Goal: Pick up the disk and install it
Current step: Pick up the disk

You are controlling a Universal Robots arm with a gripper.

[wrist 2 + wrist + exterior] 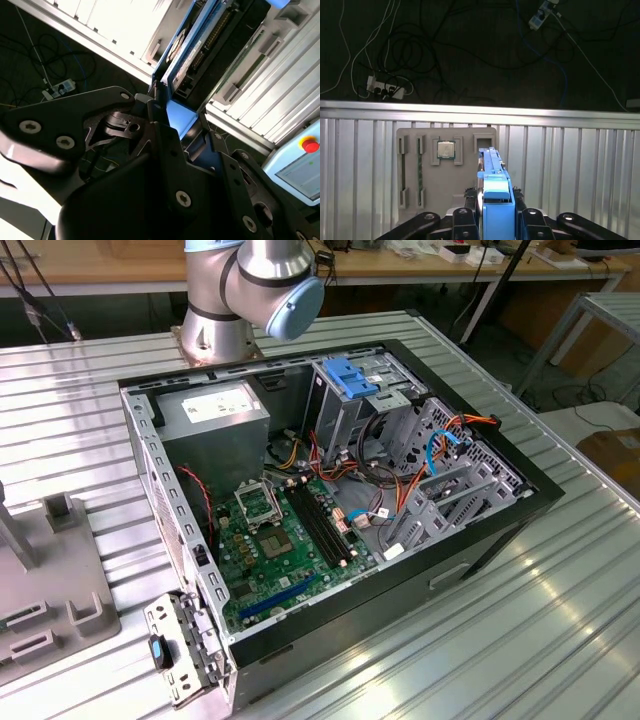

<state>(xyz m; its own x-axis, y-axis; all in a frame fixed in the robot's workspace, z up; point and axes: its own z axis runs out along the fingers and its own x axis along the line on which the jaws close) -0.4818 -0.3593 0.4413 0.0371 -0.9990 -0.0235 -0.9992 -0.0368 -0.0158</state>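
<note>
1. Between the fingers (527, 222) of the claw (496, 212) sits the disk (495, 192). It stands on edge with one blue rail facing up. The claw is clamped on it from both sides.
2. Straight out from the claw in the second wrist view, the disk (192, 55) shows its dark body and a pale label between the blue rails. The claw (177, 125) grips its near end.
3. Beyond the claw's tips lies a grey tray (445, 185) on the ribbed metal counter (580, 165). Whether the disk's far end touches the tray cannot be told.
4. Off to one side of the disk, the tray holds a square chip (446, 149). A thin memory stick (419, 172) lies further out from the claw.
5. Farther from the claw, past the counter's edge, is a dark floor with loose cables and a power strip (387, 89).
6. On the counter in the exterior view stands an open computer case (480, 540), with the tray (60, 580) just beside it toward the exterior view's left.
</note>
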